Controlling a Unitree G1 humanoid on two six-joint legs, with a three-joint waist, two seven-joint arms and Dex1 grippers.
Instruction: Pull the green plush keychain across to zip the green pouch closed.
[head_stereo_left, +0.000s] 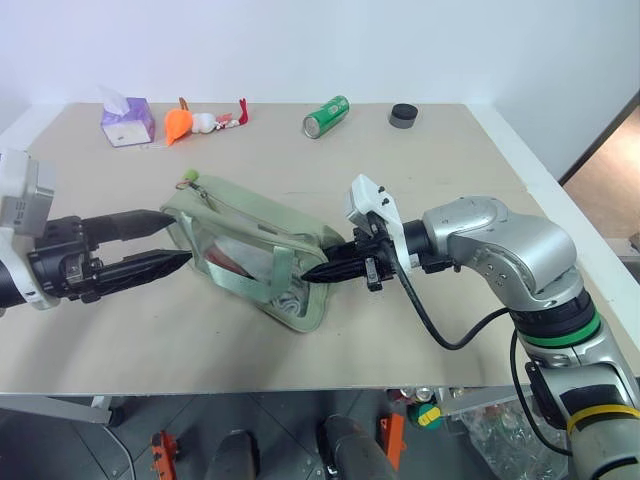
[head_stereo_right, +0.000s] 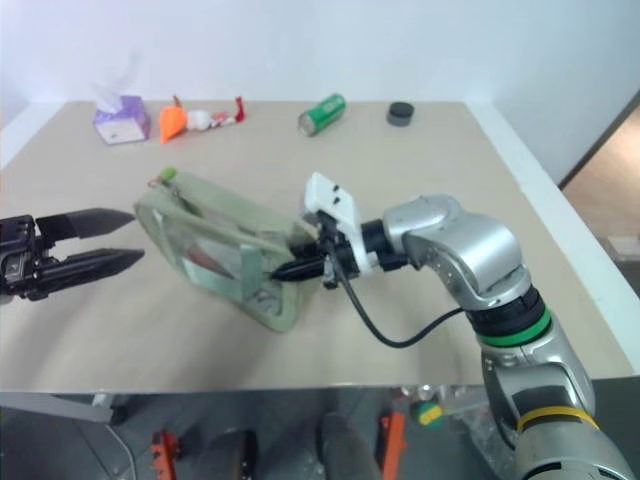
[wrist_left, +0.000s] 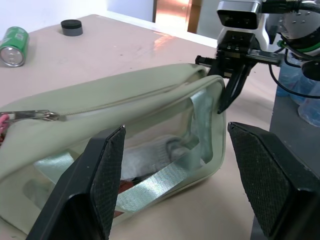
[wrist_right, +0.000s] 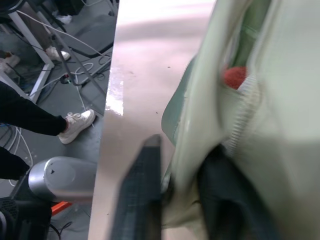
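Note:
The green pouch (head_stereo_left: 255, 245) lies slanted across the middle of the table, its clear side panel facing me. The green plush keychain (head_stereo_left: 190, 178) sits at the pouch's far left top corner, with the metal zipper pull (wrist_left: 35, 116) beside it. My right gripper (head_stereo_left: 312, 272) is at the pouch's right end and is shut on its fabric edge, which is pinched between the fingers (wrist_right: 145, 190). My left gripper (head_stereo_left: 180, 236) stands open at the left end, level with the pouch. Both fingers are just short of that end, and neither touches the keychain.
Along the table's back edge stand a purple tissue box (head_stereo_left: 127, 122), an orange toy (head_stereo_left: 178, 122), a small white and red toy (head_stereo_left: 215, 122), a green can (head_stereo_left: 326, 116) on its side and a black round lid (head_stereo_left: 404, 115). A person's legs (wrist_right: 30, 120) stand on the floor beside the table.

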